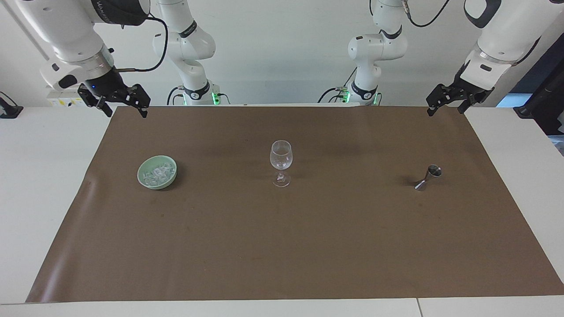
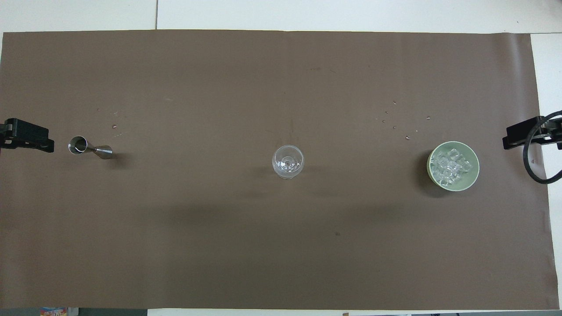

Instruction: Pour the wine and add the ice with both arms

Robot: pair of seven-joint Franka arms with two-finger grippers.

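A clear wine glass (image 1: 280, 163) stands upright at the middle of a brown mat (image 1: 291, 246) that covers most of the white surface (image 1: 44, 176). Toward the right arm's end of the mat sits a pale green bowl (image 1: 172, 176), and the ice (image 1: 158, 172) lies heaped inside it, small clear cubes filling the bottom. Toward the left arm's end, a steel jigger (image 1: 428, 177) stands on the mat, tilted as the camera sees it, its open cup uppermost. Bowl, glass and jigger are well apart, in a rough row across the mat. A few tiny specks dot the mat near the bowl (image 2: 474, 169) and near the jigger (image 2: 90, 148), on the side farther from the robots.

The right pincer (image 1: 125, 107) hangs in the air by the middle of the mat's edge at its own end, fingers spread apart and holding nothing. The left pincer (image 1: 446, 105) hangs likewise by the middle of the mat's edge at the other end, its fingers also apart and empty. Both arms wait, their white bases fixed by the surface's edge. In the overhead view only the tips of the left pincer (image 2: 27, 137) and the right pincer (image 2: 524, 134) show at the frame's sides.
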